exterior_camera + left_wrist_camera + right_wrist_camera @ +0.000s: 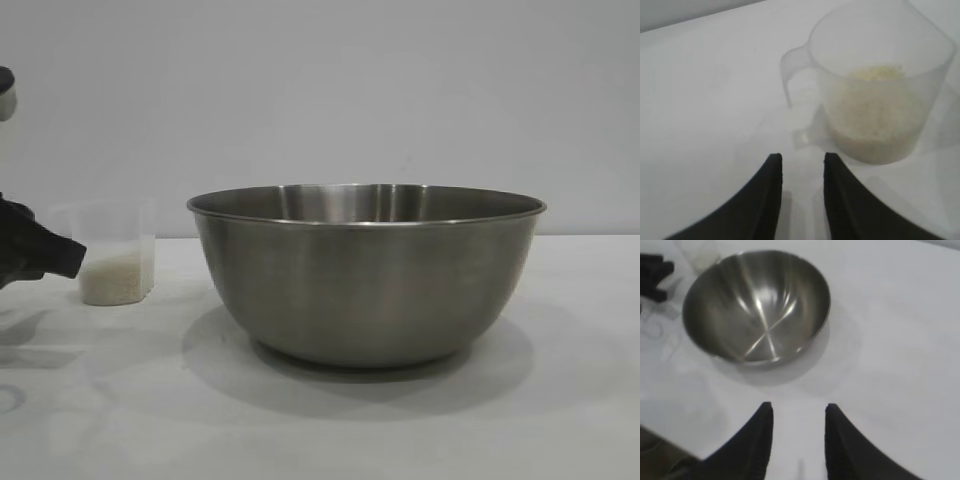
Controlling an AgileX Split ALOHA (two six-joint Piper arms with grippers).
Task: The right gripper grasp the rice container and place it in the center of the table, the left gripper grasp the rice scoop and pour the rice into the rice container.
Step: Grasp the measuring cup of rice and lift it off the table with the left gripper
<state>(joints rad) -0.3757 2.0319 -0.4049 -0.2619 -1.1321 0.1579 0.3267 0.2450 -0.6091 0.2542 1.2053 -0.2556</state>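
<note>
The left claw had its tips apart and empty, just short of the rice scoop, which stood on the desk beside the rice container at centre. It should close squarely on the scoop's handle, keeping the rice level. The right claw hung apart, clear of the bowl.

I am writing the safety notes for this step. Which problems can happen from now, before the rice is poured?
1. The left gripper is open and close to the rice scoop, but the handle lies still ahead of its fingers; a push could tip the light cup and spill the rice.
2. The rice container is empty and stands free on the table, so a knock could make it slide.
</note>
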